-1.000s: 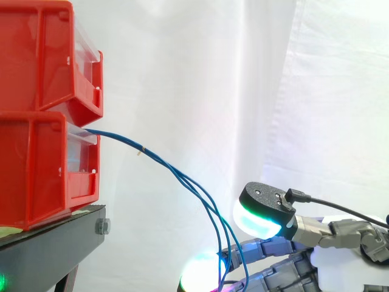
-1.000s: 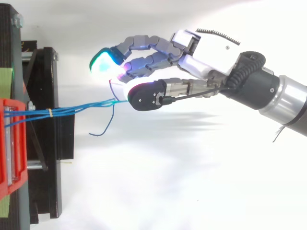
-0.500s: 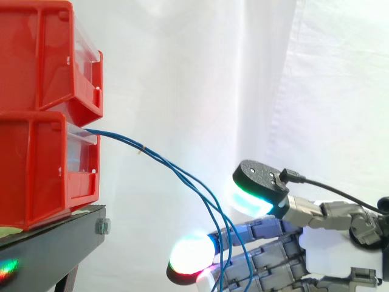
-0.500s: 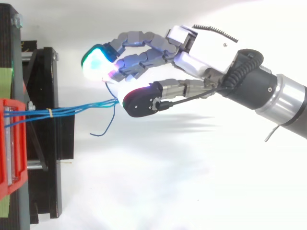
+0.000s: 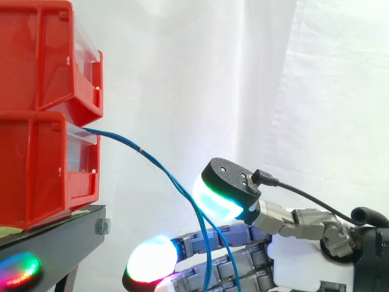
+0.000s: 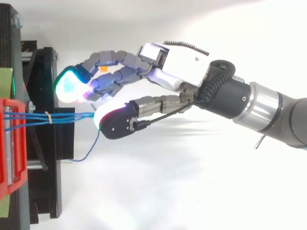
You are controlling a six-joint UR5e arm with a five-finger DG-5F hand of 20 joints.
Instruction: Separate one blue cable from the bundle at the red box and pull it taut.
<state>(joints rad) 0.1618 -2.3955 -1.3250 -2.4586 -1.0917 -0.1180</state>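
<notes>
The robot hand [image 6: 182, 62] hangs loose around all the thin blue cables [image 6: 57, 117] from the red plastic box [image 5: 42, 164], so closing could grab several together.

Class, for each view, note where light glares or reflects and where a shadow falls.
Side view: the glow of the hand blooms to white glare, and its colours reflect off the black stand. Top view: the hand casts a soft shadow on the white surface below it.
</notes>
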